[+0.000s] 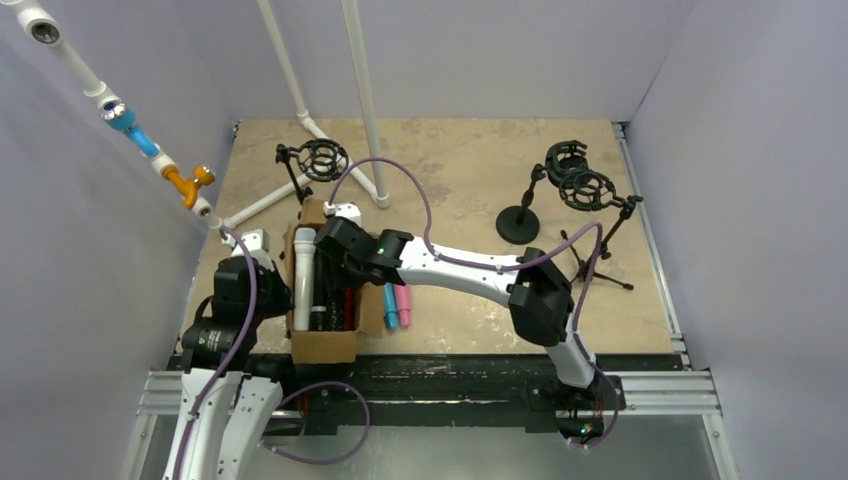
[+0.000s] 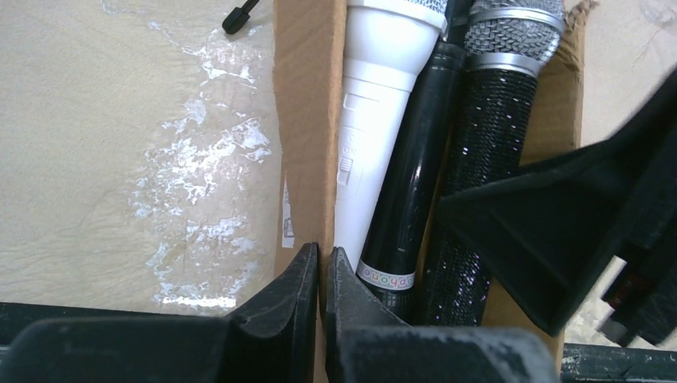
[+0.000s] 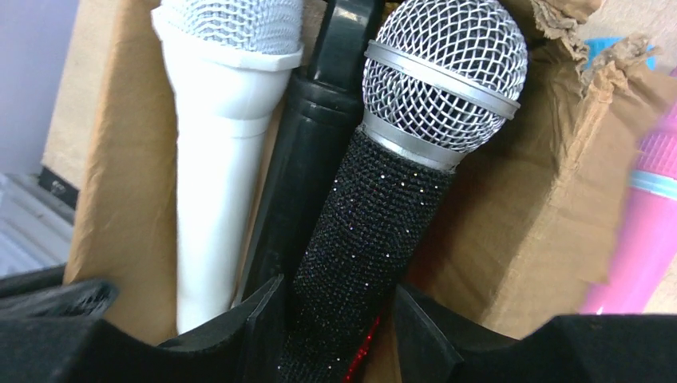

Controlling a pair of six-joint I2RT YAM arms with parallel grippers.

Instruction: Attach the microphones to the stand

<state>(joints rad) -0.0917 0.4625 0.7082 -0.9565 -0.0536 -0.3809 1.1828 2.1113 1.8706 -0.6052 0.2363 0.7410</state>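
A cardboard box (image 1: pixel 325 346) near the table's front holds several microphones: a white one (image 3: pixel 211 183), a smooth black one (image 3: pixel 299 175) and a black glitter one (image 3: pixel 375 223) with a silver mesh head. A sliver of red glitter (image 3: pixel 363 353) shows under it. My right gripper (image 3: pixel 335 291) reaches into the box, closed on the black glitter microphone's body. My left gripper (image 2: pixel 321 263) is shut on the box's left wall (image 2: pixel 307 120). Blue (image 1: pixel 390 306) and pink (image 1: pixel 403 300) microphones lie on the table beside the box.
Three black stands with ring-shaped mounts are at the back: one (image 1: pixel 320 160) behind the box, a round-based one (image 1: pixel 520 222) and a tripod (image 1: pixel 592 262) to the right. White PVC pipes (image 1: pixel 365 100) rise at the back left. Purple cables loop over the arms.
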